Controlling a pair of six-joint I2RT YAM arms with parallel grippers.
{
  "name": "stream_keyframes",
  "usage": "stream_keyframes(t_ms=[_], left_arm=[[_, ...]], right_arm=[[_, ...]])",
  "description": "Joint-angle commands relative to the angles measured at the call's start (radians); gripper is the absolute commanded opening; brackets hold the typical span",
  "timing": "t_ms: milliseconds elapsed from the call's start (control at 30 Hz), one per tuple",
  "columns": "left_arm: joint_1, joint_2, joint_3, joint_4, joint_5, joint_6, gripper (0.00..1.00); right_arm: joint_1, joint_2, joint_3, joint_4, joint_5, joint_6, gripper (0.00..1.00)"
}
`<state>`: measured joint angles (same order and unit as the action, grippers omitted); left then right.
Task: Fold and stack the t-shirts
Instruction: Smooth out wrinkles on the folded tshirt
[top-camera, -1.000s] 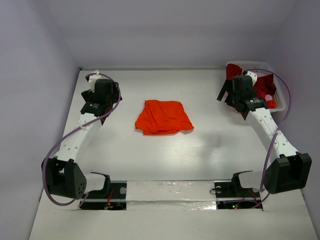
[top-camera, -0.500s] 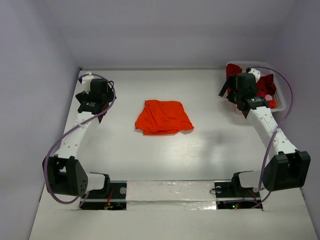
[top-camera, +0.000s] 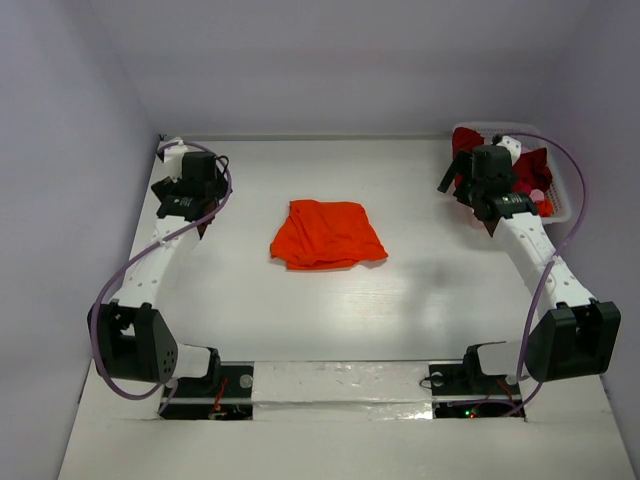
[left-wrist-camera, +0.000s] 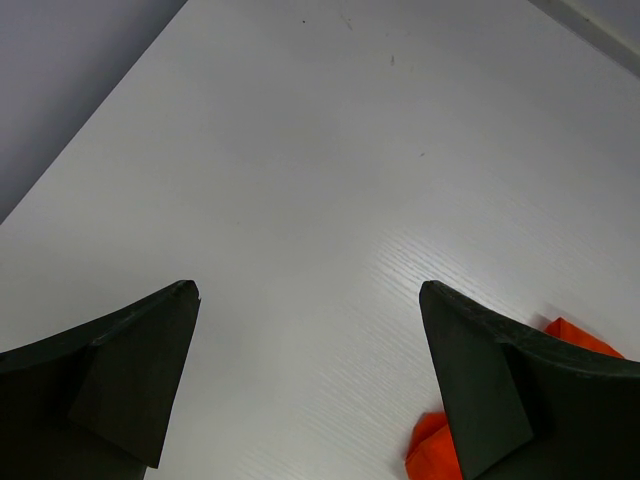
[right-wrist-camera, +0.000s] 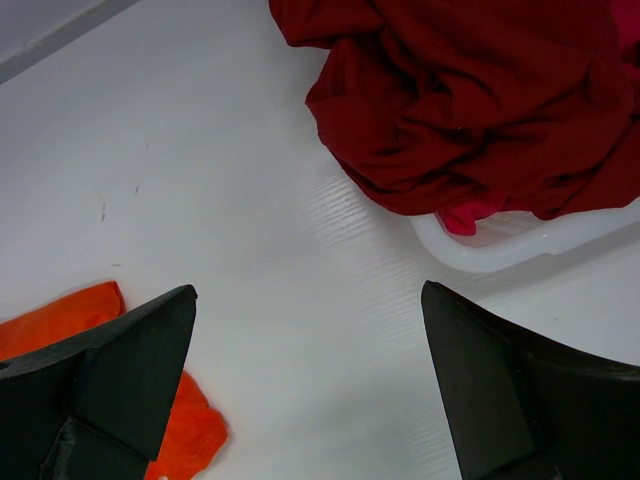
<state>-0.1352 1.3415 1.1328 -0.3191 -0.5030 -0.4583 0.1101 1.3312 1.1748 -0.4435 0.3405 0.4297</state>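
A folded bright orange t-shirt (top-camera: 327, 234) lies flat in the middle of the table; its edge also shows in the left wrist view (left-wrist-camera: 430, 446) and the right wrist view (right-wrist-camera: 62, 322). Dark red t-shirts (top-camera: 527, 168) are heaped in the white basket at the back right and spill over its rim (right-wrist-camera: 470, 100), with a pinkish bit (right-wrist-camera: 470, 214) under them. My left gripper (top-camera: 177, 165) hovers open over bare table (left-wrist-camera: 308, 287) near the back left corner. My right gripper (top-camera: 458, 176) is open and empty (right-wrist-camera: 309, 289), just left of the basket.
The white lattice basket (top-camera: 570, 204) stands against the right wall, its rim (right-wrist-camera: 500, 252) close to my right fingers. Grey walls close in the table on the left, back and right. Both arm bases are at the near edge.
My left arm has shifted slightly left, away from the orange t-shirt. My right gripper has shifted slightly towards the basket, then held still.
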Motion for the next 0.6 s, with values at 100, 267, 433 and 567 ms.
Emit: stream_keyframes(t_ms=[100, 267, 433, 567], left_arm=[[0.008, -0.008, 0.016, 0.003, -0.034, -0.01, 0.91], [0.008, 0.008, 0.031, -0.006, -0.039, -0.013, 0.91], [0.008, 0.011, 0.035, -0.009, -0.037, -0.014, 0.91], [0.008, 0.008, 0.035, -0.011, -0.037, -0.013, 0.91]], right_arm=[[-0.01, 0.003, 0.045, 0.029, 0.028, -0.006, 1.0], [-0.01, 0.003, 0.049, 0.029, 0.031, -0.006, 1.0], [-0.01, -0.001, 0.046, 0.031, 0.043, -0.003, 1.0], [-0.01, -0.003, 0.046, 0.032, 0.043, 0.0, 1.0]])
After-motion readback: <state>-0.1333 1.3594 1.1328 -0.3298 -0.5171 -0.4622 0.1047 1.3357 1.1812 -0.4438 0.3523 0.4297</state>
